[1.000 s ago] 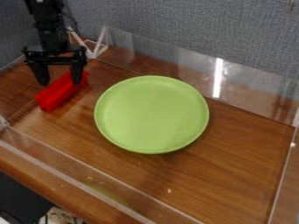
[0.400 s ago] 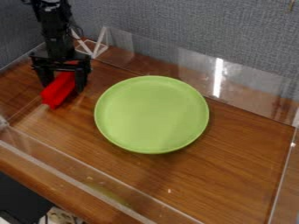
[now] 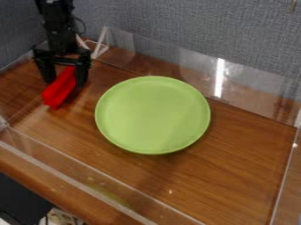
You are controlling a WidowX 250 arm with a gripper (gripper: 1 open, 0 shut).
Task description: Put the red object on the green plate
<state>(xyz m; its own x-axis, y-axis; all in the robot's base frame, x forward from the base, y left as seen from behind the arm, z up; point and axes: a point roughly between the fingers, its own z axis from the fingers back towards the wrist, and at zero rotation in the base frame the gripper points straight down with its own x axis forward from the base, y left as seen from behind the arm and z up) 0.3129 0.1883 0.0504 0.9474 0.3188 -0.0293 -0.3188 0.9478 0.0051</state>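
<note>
The red object (image 3: 56,91), a short bar, lies on the wooden table at the far left, angled toward the back. My gripper (image 3: 62,72) hangs straight down over its far end, open, with one finger on each side of the bar's width. I cannot tell whether the fingertips touch the bar. The green plate (image 3: 153,114) lies flat in the middle of the table, just right of the bar, with nothing on it.
Clear acrylic walls (image 3: 217,75) ring the wooden table (image 3: 235,167). A low clear front wall (image 3: 70,180) runs along the near edge. A clear (image 3: 100,39), white-edged brace stands behind the arm against the grey backdrop.
The gripper has shifted slightly to the right over the red bar, with its jaws still wide. The bar has turned slightly; the plate has not moved.
</note>
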